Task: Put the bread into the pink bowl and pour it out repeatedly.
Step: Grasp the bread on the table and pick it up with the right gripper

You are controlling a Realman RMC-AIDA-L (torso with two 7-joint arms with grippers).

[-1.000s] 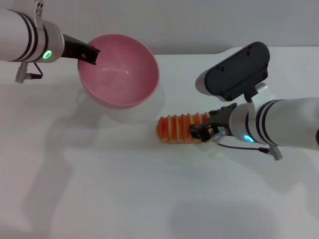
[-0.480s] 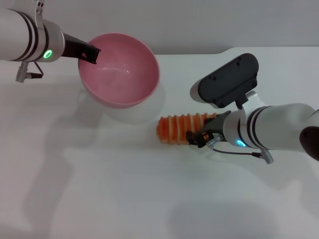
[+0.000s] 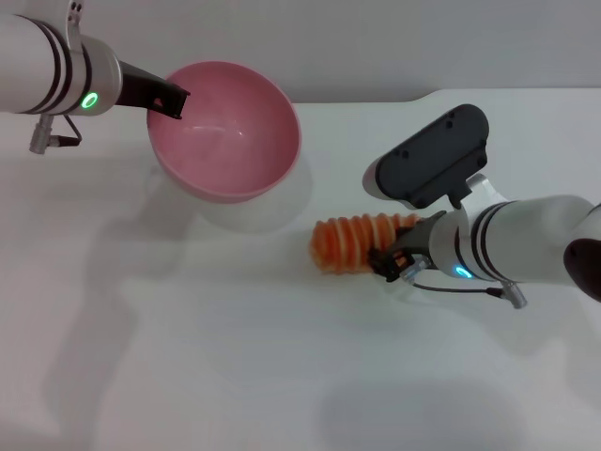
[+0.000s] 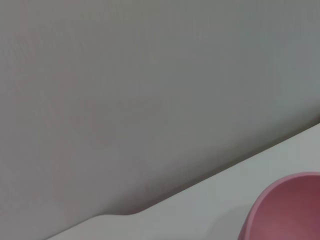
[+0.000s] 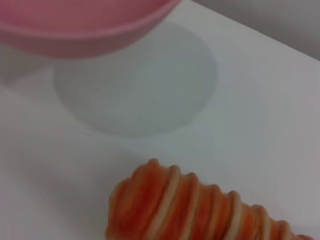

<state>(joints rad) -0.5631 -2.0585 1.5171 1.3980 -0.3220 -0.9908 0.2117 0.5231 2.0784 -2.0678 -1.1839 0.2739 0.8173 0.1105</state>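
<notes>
The pink bowl (image 3: 230, 141) hangs tilted above the table at the back left, empty, with its shadow on the surface below. My left gripper (image 3: 172, 101) is shut on its far-left rim. A piece of the bowl's rim (image 4: 290, 210) shows in the left wrist view. The bread (image 3: 352, 242), orange and ridged, lies right of centre, below and to the right of the bowl. My right gripper (image 3: 392, 256) is shut on its right end. The right wrist view shows the bread (image 5: 190, 210) close up, with the bowl (image 5: 75, 30) beyond it.
The white table (image 3: 188, 357) spreads bare across the front and left. Its far edge meets a grey wall (image 3: 394, 47) behind the bowl. The right arm's dark wrist housing (image 3: 432, 155) hangs over the bread's right end.
The right gripper closed in on the bread's right end, then moved down and slightly to the right, and the bread shifted right with it. The left arm and bowl have stayed still.
</notes>
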